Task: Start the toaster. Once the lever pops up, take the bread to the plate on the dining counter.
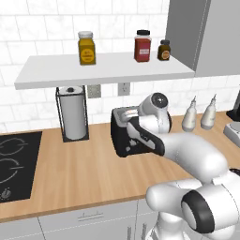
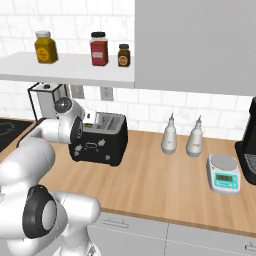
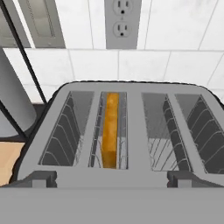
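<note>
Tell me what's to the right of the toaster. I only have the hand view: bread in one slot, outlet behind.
Observer: Two white bottles stand on the counter right of the toaster, apart from it.
Operator: Anything past them?
Observer: A small kitchen scale, then a dark appliance at the frame's edge.
Operator: And left?
Observer: A black cooktop, beyond the paper towel holder.
</note>
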You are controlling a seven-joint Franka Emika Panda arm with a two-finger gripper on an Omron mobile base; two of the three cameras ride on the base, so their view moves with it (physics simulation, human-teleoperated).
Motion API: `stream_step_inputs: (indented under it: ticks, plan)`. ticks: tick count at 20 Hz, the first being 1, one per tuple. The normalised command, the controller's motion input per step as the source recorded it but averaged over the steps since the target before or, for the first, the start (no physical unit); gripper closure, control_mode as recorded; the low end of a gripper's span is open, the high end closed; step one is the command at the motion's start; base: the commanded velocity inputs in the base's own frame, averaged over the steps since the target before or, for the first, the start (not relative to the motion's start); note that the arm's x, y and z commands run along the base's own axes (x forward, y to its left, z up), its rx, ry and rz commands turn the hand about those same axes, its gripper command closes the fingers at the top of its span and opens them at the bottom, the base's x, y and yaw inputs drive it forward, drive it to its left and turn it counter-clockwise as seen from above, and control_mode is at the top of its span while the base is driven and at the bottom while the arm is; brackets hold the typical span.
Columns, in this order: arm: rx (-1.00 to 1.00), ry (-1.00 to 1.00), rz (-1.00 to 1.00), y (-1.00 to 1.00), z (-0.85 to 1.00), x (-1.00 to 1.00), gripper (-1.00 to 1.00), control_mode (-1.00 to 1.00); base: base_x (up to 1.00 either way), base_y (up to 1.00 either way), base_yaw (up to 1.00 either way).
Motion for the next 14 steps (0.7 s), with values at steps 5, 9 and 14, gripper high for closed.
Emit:
stream_step_inputs:
  ticks: [5,9,14]
  plan:
    - [0.0,-0.04,0.0,0.0,-0.23,0.1,-1.0,-1.0,0.0,0.0,0.0]
    - [0.0,-0.02,0.0,0.0,-0.19,0.15,-1.0,-1.0,0.0,0.0,0.0]
    - [0.0,0.0,0.0,0.0,0.01,0.13,-1.0,-1.0,0.0,0.0,0.0]
